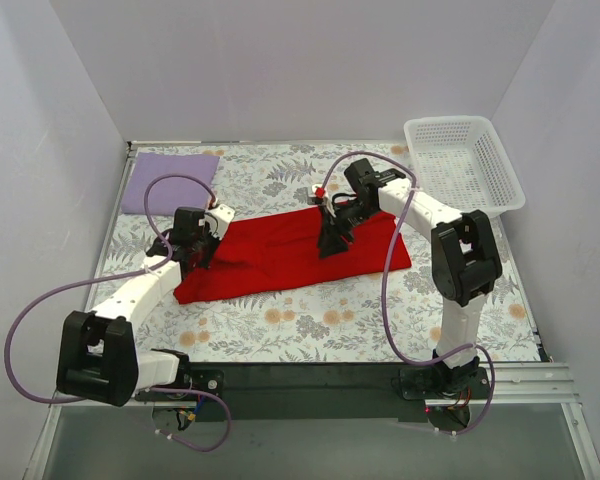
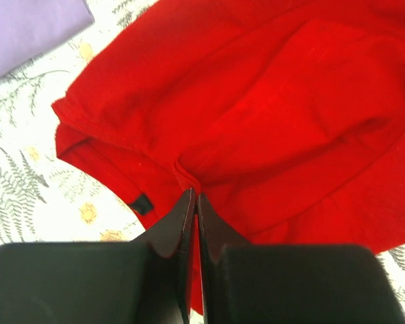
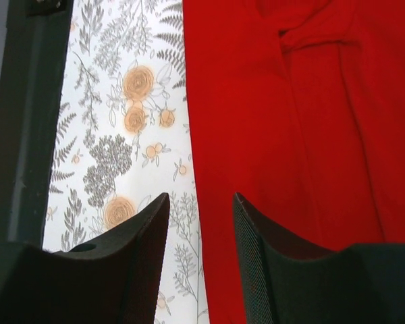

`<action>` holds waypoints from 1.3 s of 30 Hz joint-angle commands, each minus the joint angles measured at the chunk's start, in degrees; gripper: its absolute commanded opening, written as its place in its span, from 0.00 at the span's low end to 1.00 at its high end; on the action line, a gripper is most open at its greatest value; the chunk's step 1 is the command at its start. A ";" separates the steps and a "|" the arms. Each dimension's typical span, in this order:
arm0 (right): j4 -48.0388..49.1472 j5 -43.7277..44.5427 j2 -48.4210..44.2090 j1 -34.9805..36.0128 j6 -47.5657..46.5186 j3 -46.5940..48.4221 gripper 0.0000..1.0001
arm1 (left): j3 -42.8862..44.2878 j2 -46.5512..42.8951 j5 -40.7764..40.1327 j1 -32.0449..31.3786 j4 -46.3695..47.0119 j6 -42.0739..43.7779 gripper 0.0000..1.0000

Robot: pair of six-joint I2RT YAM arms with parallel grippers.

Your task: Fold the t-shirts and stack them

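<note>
The red t-shirt (image 1: 280,255) lies spread and rumpled across the middle of the floral table. My left gripper (image 1: 205,258) is at its left end, shut on a pinched fold of the red t-shirt (image 2: 277,101); in the left wrist view my left gripper (image 2: 193,196) shows cloth puckering at its tips. My right gripper (image 1: 332,245) hovers over the shirt's middle. In the right wrist view my right gripper (image 3: 201,199) is open and straddles the edge of the red t-shirt (image 3: 290,135), holding nothing. The lavender t-shirt (image 1: 170,182) lies as a flat rectangle at the back left, and its corner (image 2: 27,27) shows in the left wrist view.
A white mesh basket (image 1: 450,122) stands at the back right corner. White walls close in the table on three sides. A dark strip (image 3: 27,135) runs along the left of the right wrist view.
</note>
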 commanded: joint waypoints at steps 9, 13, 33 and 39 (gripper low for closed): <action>3.18 1.84 19.37 12.38 27.50 31.36 0.49 | -3.94 -7.40 1.20 0.10 -1.63 -5.69 0.00; 14.14 5.89 25.44 15.56 46.38 36.85 0.49 | -4.38 -8.20 1.64 0.01 -1.55 -6.82 0.00; 25.42 17.50 33.45 17.93 56.62 39.12 0.48 | -5.52 -9.78 2.96 0.01 -0.14 -7.88 0.00; 25.68 16.98 33.80 17.93 56.45 38.59 0.50 | -5.70 -9.95 3.22 -0.08 0.04 -7.97 0.00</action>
